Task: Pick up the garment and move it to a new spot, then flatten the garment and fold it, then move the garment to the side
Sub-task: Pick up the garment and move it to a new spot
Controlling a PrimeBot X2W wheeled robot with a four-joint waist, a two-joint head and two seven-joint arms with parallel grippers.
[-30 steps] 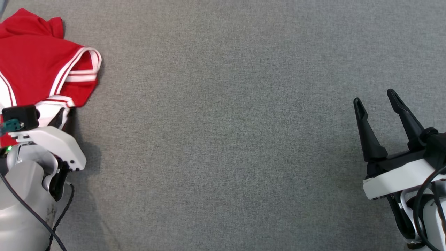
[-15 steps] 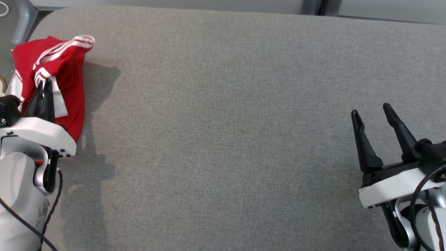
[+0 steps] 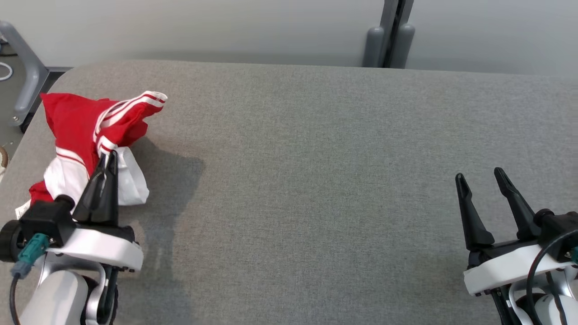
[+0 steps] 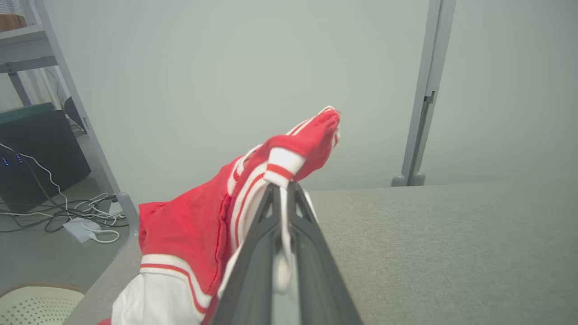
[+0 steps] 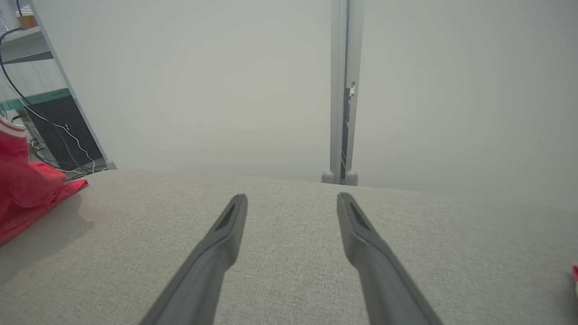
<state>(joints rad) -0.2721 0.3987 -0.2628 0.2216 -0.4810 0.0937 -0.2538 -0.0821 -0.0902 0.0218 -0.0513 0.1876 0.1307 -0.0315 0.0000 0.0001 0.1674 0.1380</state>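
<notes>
Your left tool (image 3: 109,155) is clamped on a white-striped fold of the red garment (image 3: 72,117). The garment sits bunched at the worktop's (image 3: 316,189) far left corner, close to the edge. Right of the garment, open grey worktop runs to your right tool (image 3: 479,174), its fingers spread apart and holding nothing.

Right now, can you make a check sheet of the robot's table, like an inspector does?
Surface: grey fabric table, flat.
Job's things: red and white garment, bunched at the table's left end, partly lifted.
Clutter: tiny red bit at the picture's edge, too small to tell.
Grippers: left gripper shut on the garment; right gripper open, holding nothing.
Cables: black cable at the right wrist; floor cables.
Surroundings: pale wall, grey post.
</notes>
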